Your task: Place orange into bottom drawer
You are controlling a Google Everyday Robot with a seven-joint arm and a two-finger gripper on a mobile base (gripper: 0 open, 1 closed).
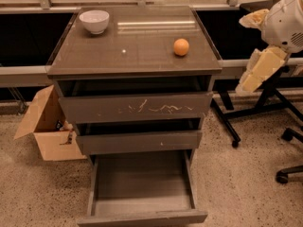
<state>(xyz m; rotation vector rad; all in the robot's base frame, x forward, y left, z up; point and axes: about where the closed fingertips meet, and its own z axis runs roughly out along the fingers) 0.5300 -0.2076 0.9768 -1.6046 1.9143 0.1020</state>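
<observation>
The orange [181, 47] lies on the cabinet top [137, 51], towards its right side. The bottom drawer [142, 193] is pulled out wide at floor level, and its tray holds nothing. My gripper [255, 72] hangs on the white arm at the right edge of the view, beside the cabinet's right side. It is to the right of the orange and a little below it, apart from it, and holds nothing that I can see.
A white bowl [94, 21] stands at the back left of the cabinet top. The scratched top drawer [137, 108] and the middle drawer [139, 141] stick out slightly. An open cardboard box [45, 126] sits on the floor at left. Chair bases [289, 141] stand at right.
</observation>
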